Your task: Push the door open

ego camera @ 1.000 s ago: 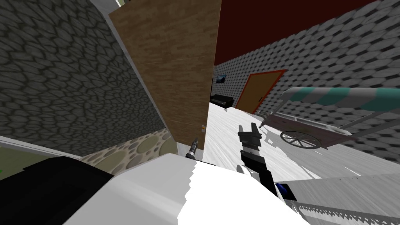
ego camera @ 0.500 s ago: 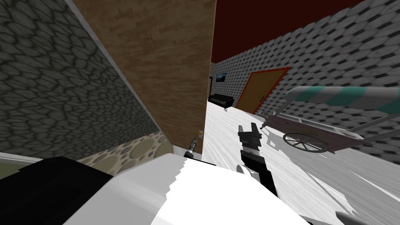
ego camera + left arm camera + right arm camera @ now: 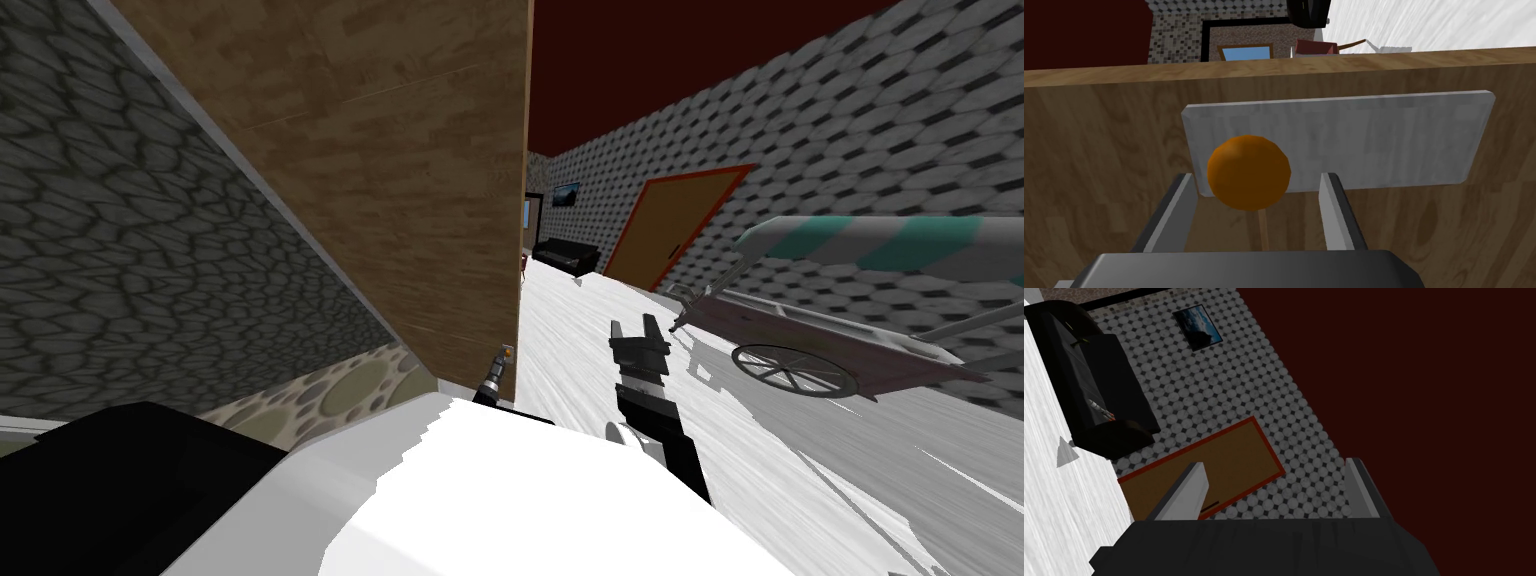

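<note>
Stone wall (image 3: 150, 230) at 9 o'clock. Wooden door (image 3: 400, 200) at 11 o'clock in head view, ajar. Its long axis is upright and its free edge faces the white floor (image 3: 580, 330). Left arm reaches forward, left pincer (image 3: 500, 360) at the door's free edge, pointed square at its face. Fingers wide apart, gripping nothing. Orange knob (image 3: 1248, 171) on grey plate (image 3: 1374, 140) sits between them, contact unclear. Right arm extended at 3 o'clock of it, right pincer (image 3: 636, 328) spread, empty. Cart (image 3: 800, 345) further at 3 o'clock.
</note>
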`<state>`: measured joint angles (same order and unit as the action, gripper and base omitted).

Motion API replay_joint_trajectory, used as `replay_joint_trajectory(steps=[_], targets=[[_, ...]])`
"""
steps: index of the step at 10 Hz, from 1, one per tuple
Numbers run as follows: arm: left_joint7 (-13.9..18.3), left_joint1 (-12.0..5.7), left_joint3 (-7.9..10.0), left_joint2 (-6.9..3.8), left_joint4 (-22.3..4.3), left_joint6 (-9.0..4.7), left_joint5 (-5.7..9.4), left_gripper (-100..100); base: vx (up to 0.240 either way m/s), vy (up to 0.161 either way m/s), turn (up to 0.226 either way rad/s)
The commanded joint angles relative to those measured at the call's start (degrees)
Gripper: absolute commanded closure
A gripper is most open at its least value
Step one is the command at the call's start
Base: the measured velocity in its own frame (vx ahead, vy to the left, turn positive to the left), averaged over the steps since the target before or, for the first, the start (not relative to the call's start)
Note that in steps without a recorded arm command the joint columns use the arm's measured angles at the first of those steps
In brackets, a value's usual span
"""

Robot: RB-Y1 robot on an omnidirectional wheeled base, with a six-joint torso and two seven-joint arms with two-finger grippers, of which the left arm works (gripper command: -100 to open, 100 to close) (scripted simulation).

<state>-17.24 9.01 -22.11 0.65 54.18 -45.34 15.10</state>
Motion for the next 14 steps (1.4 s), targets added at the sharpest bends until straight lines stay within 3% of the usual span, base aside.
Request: replay_joint_trajectory(steps=[1, 5, 6, 11, 12, 14], targets=[[0.01, 0.05, 0.03, -0.07, -0.01, 0.14, 0.02, 100, -0.039, 0.008, -0.01], [0.01, 0.05, 0.03, -0.07, -0.01, 0.14, 0.02, 100, -0.014, 0.003, -0.002], [-0.15, -0.08, 1.15, -1.18, 0.02, 0.23, 0.7, 100, 0.088, -0.068, 0.063], [-0.57, -0.48, 4.3, -1.98, 0.23, 0.33, 2.56, 100, 0.169, -0.097, 0.087], [-0.8, -0.73, 2.13, -2.35, -0.12, 0.41, 2.61, -100, 0.076, -0.046, 0.231], [-0.88, -1.57, -0.04, -2.87, -0.99, 0.32, 3.19, -100, -0.075, 0.036, 0.221]])
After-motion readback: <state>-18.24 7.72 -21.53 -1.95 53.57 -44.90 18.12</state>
